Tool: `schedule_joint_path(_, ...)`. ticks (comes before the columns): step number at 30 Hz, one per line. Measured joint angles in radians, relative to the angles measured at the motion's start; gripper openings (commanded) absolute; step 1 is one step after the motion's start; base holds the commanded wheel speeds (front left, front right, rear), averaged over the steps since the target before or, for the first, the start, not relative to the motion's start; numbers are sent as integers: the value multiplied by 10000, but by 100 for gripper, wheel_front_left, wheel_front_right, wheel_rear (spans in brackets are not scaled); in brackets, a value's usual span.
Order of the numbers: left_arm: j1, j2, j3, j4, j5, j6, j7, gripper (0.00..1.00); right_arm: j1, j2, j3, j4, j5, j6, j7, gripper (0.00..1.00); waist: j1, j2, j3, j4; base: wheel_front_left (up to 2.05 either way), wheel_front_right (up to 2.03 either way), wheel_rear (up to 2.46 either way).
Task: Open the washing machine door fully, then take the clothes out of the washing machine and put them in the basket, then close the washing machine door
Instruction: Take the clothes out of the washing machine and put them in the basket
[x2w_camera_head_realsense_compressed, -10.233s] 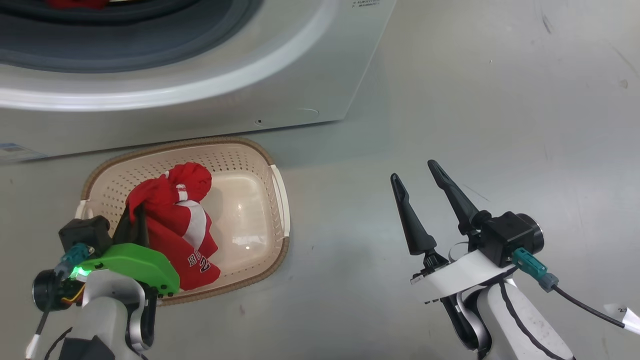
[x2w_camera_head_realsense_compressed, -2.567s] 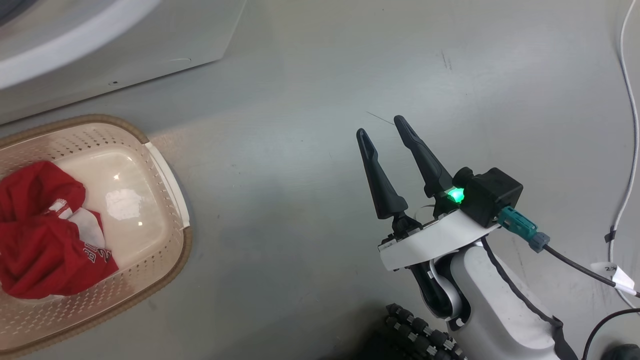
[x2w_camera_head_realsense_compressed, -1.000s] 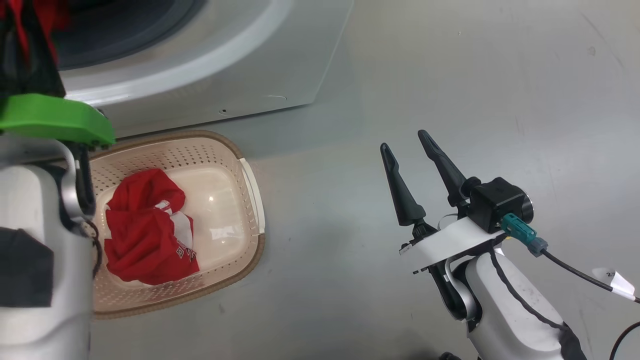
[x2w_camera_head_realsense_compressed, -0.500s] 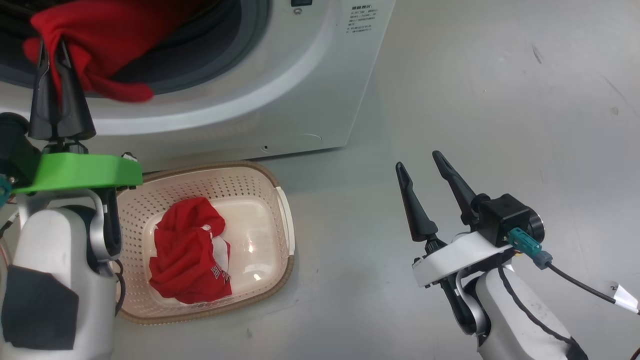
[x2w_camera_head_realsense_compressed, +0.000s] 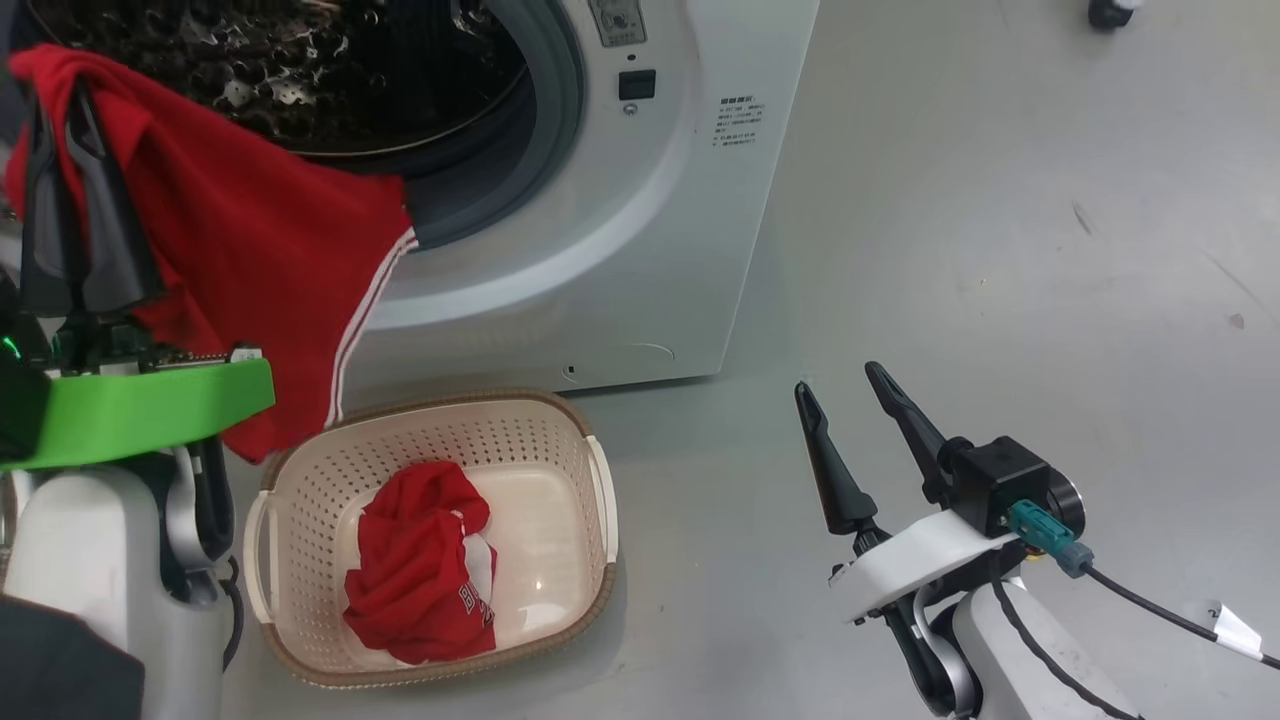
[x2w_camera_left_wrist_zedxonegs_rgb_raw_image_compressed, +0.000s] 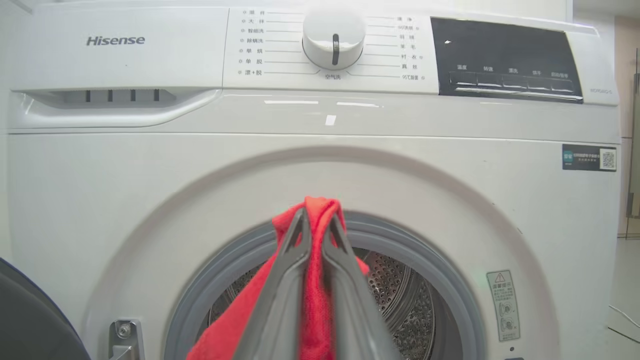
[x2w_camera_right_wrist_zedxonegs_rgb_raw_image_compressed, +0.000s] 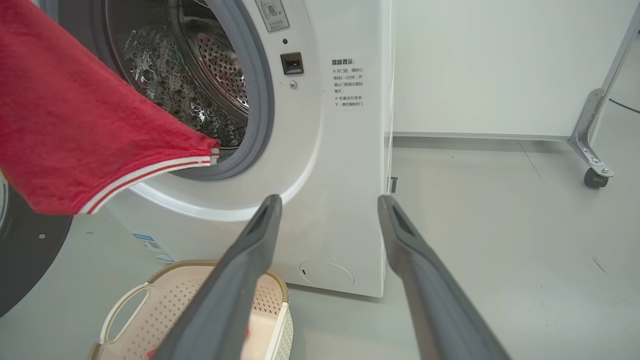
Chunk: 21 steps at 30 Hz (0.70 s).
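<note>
Smooth grey floor (x2w_camera_head_realsense_compressed: 1000, 200), glossy, with a few dark scuffs and scratches toward the right. Beyond it, far right, a plain white panel (x2w_camera_right_wrist_zedxonegs_rgb_raw_image_compressed: 500, 65) upright along the floor's far edge. At the panel's right end, an angled metal leg (x2w_camera_right_wrist_zedxonegs_rgb_raw_image_compressed: 584, 122) on a dark caster wheel (x2w_camera_right_wrist_zedxonegs_rgb_raw_image_compressed: 595, 177), the wheel touching the floor.

"Hisense" on the washing machine (x2w_camera_left_wrist_zedxonegs_rgb_raw_image_compressed: 150, 175); Chinese programme names around its dial (x2w_camera_left_wrist_zedxonegs_rgb_raw_image_compressed: 333, 39).
</note>
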Motion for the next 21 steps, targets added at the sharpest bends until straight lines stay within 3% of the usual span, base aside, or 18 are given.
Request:
schedule_joint_path(9,768,12,140,-1214,128,140,-44,0,357,10,50,100,0,86,0,100,0,0,-672,47,0,0,0)
schedule_joint_path(21,2326,-65,128,-1507,180,263,326,0,530,4,82,54,-77,107,0,100,0,0,-809,34,0,0,0)
